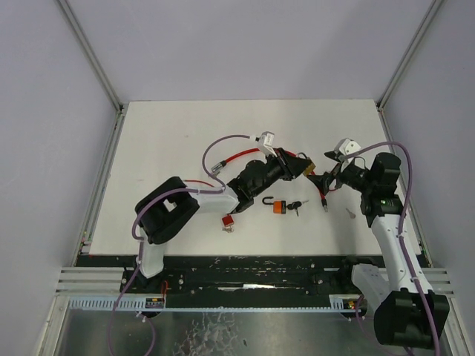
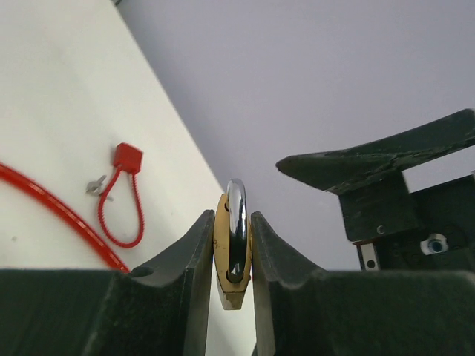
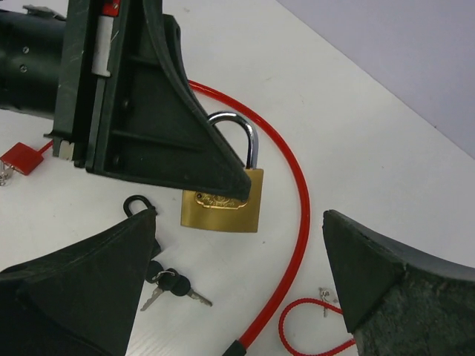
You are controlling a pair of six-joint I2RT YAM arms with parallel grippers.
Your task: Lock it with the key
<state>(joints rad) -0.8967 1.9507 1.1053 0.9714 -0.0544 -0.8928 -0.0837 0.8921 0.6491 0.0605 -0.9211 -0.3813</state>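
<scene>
A brass padlock (image 2: 233, 248) with a steel shackle is pinched flat between the fingers of my left gripper (image 2: 231, 256), which is shut on it and holds it above the table. In the right wrist view the padlock (image 3: 224, 205) hangs below a left finger (image 3: 159, 133) that hides one leg of the shackle. My right gripper (image 3: 237, 278) stands open just in front of the padlock, nothing between its fingers. A pair of black-headed keys (image 3: 171, 285) lies on the table under it. From above, both grippers (image 1: 300, 165) (image 1: 325, 176) meet at mid-table.
A long red cable lock (image 3: 298, 200) curves round the padlock. An orange padlock (image 1: 278, 207) with a black shackle lies beside the keys (image 1: 297, 205). A small red lock (image 1: 228, 221) and a thin red loop with tiny keys (image 3: 324, 299) also lie on the white table.
</scene>
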